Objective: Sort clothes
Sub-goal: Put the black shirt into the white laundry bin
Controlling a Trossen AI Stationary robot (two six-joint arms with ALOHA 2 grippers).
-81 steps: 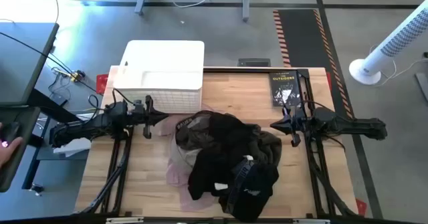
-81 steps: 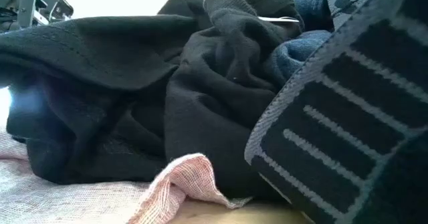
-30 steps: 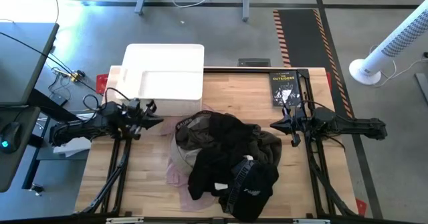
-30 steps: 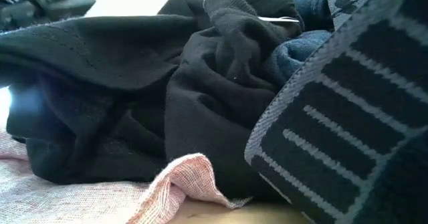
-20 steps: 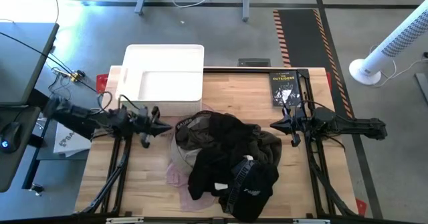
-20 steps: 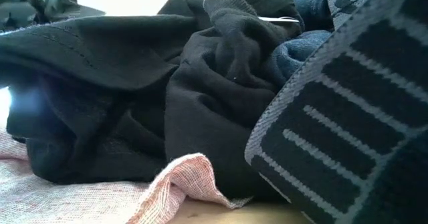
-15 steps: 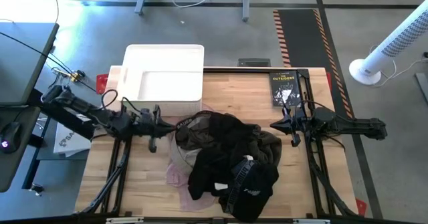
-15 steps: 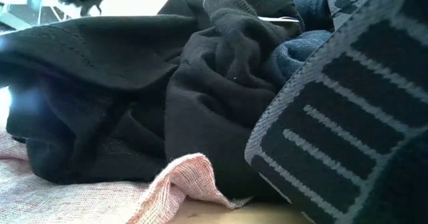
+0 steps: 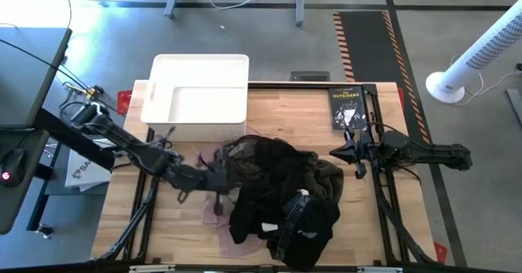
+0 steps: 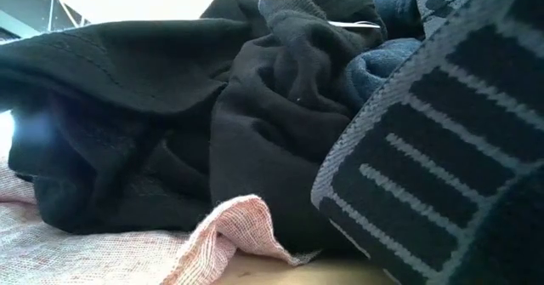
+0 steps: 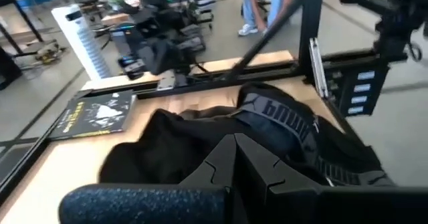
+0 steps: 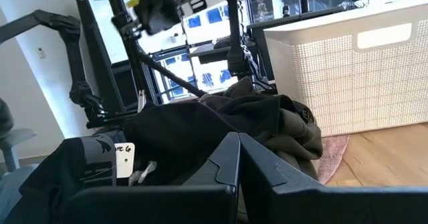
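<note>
The clothes (image 9: 273, 195) are heaped in one pile at the middle of the wooden surface (image 9: 383, 240), between the two arms. Black garments lie on top, an olive-brown garment (image 9: 326, 179) shows at the pile's right side, and a pale pink garment (image 9: 214, 212) is spread flat beneath the pile's left side. The left gripper (image 9: 218, 173) is positioned high at the left edge of the pile, over the pink fabric; whether its fingers are released or clenched cannot be told. The right gripper (image 9: 341, 152) is held just right of the pile, clear of the fabric, with its fingers closed together on nothing. A white basket (image 9: 196, 102) is located behind the pile, and a black book (image 9: 345, 107) lies at the far right.
</note>
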